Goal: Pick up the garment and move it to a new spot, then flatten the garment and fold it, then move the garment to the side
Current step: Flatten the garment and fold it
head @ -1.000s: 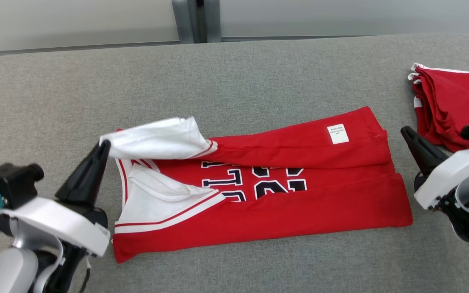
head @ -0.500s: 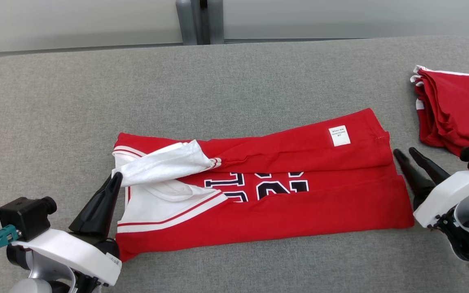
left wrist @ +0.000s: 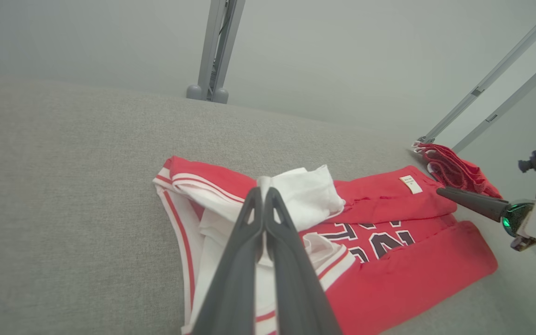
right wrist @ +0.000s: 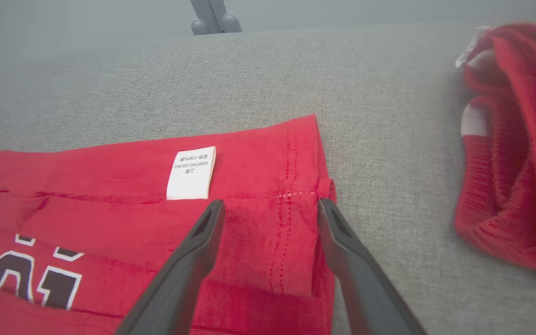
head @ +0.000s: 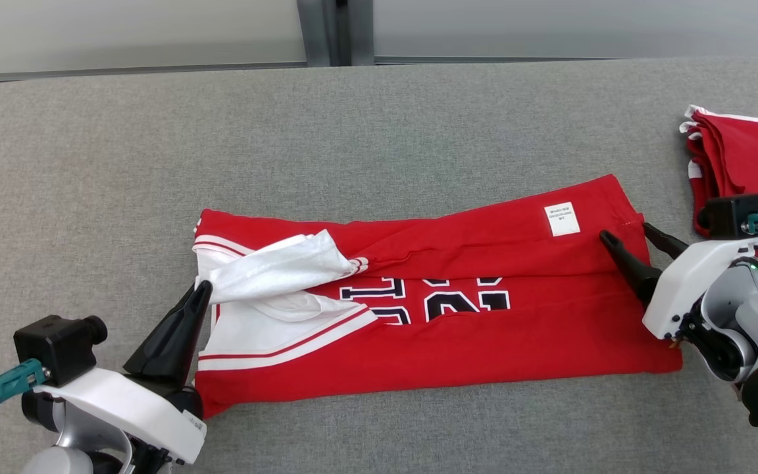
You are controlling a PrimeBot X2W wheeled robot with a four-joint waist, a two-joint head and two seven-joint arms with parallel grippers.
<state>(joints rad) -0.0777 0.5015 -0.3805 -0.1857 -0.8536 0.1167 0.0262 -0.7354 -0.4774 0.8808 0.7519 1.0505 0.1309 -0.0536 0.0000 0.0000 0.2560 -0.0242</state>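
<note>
The garment [head: 484,329] is a red jersey with white trim and dark numbers, lying lengthwise on the grey table [head: 379,131], its far long edge folded over. My left gripper [head: 202,287] is shut on a white flap [head: 280,266] at the jersey's left end; in the left wrist view the closed gripper [left wrist: 263,191] pinches that white cloth [left wrist: 305,186]. My right gripper [head: 627,232] is open at the jersey's right end. In the right wrist view the gripper [right wrist: 270,204] has one finger on either side of the stitched hem [right wrist: 291,195], beside a white label [right wrist: 191,173].
A pile of other red cloth [head: 744,158] lies at the table's right edge, close behind my right wrist, also in the right wrist view as red cloth [right wrist: 514,139]. A grey post [head: 334,29] stands beyond the far edge of the table.
My left gripper has carried the white flap down and toward me. My right gripper has opened and moved left over the jersey's right hem. The camera shifted slightly.
</note>
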